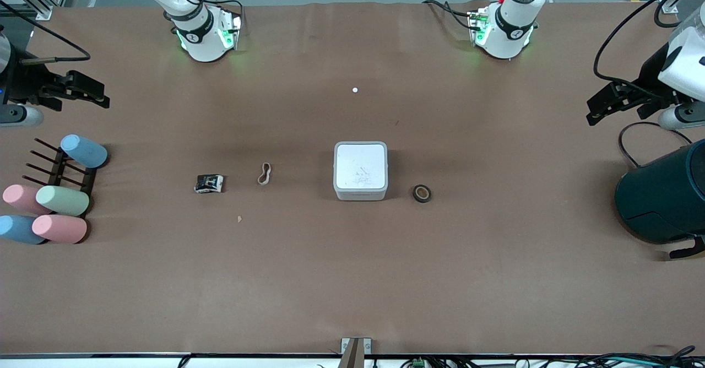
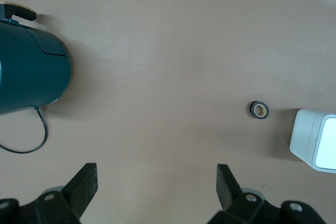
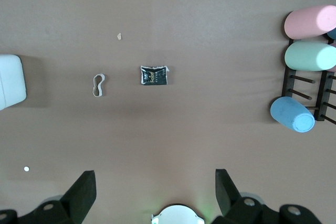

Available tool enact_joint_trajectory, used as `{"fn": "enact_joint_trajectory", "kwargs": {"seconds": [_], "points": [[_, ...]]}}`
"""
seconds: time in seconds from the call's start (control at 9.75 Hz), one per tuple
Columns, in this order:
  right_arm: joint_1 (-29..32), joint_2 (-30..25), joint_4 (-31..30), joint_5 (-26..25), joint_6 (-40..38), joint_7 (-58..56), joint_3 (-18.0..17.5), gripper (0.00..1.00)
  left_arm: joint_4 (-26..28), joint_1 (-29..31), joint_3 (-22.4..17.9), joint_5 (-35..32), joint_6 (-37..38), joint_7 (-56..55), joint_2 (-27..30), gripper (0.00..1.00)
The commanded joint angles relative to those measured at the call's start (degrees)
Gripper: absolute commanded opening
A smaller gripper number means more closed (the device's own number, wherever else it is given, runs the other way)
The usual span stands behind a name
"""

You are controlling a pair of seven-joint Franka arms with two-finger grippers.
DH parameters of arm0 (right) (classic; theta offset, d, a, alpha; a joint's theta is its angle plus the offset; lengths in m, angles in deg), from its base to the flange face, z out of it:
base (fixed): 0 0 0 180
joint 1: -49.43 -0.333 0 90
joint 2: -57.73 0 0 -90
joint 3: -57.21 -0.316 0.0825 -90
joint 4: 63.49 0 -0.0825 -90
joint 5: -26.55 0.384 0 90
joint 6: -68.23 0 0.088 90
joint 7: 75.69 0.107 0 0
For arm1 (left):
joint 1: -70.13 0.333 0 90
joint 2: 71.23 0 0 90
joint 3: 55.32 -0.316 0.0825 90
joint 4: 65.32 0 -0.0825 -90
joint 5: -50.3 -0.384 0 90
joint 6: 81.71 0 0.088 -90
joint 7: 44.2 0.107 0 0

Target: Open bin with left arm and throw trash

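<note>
The left gripper hangs above the counter's edge at the left arm's end, beside the large dark teal cylinder that lies there, its jaws spread wide and holding nothing; in the left wrist view the left gripper shows the same wide gap over bare counter. The right gripper hangs at the right arm's end, over the counter edge above the cup rack, its jaws also wide apart and empty, as the right wrist view confirms. Both arms wait, drawn back to their ends.

The bin sits near the middle of the counter, its flat white lid shut. Just beside it, toward the left arm's end and a little nearer the front camera, lies the black tape roll, flat on the counter. Toward the right arm's end lies the beige rubber band, apart from the bin, and past it the crumpled black-and-white wrapper. A small scrap lies nearer the front camera than the wrapper.

Pastel cups lie on their sides on the dark rack at the right arm's end. A small white dot marks the counter between the arm bases and the bin.
</note>
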Motion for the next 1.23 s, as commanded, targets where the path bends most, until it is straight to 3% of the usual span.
{"fn": "enact_joint_trajectory", "kwargs": {"seconds": [0.0, 0.21, 0.31, 0.51, 0.62, 0.82, 1.13], "points": [[0.10, -0.35, 0.20, -0.49, 0.34, 1.50, -0.16, 1.00, -1.48, -0.11, -0.41, 0.43, 1.36, 0.99, -0.81, 1.00], [0.19, -0.35, -0.06, -0.58, 0.16, 1.68, -0.07, 1.00, -1.30, -2.12, 1.68, 0.43, 1.45, 0.99, -2.64, 1.00], [-0.25, -0.35, -1.89, -0.58, -0.45, 1.94, -0.16, 1.00, -0.95, -2.65, 3.44, 1.56, 1.19, 1.17, -4.31, 0.91], [-1.74, 0.52, -12.22, -0.22, 11.16, 2.47, -0.25, 1.00, -1.30, -4.40, 11.86, 6.66, -11.65, -0.32, -15.43, 0.25], [-2.01, 0.53, -19.16, -0.14, 18.63, 2.56, -0.34, 1.00, -1.47, -7.90, 13.03, 6.50, -19.22, -1.63, -20.97, 0.05], [-5.16, 2.35, -30.16, -0.05, 35.05, 2.47, -0.34, 1.00, -1.83, -15.02, 13.13, 6.58, -37.41, -6.79, -31.08, 0.00], [-5.17, 11.58, -39.77, -0.05, 57.23, 1.51, -0.34, 1.00, -2.09, -21.54, 12.95, 5.97, -43.46, -15.06, -38.06, 0.00]]}}
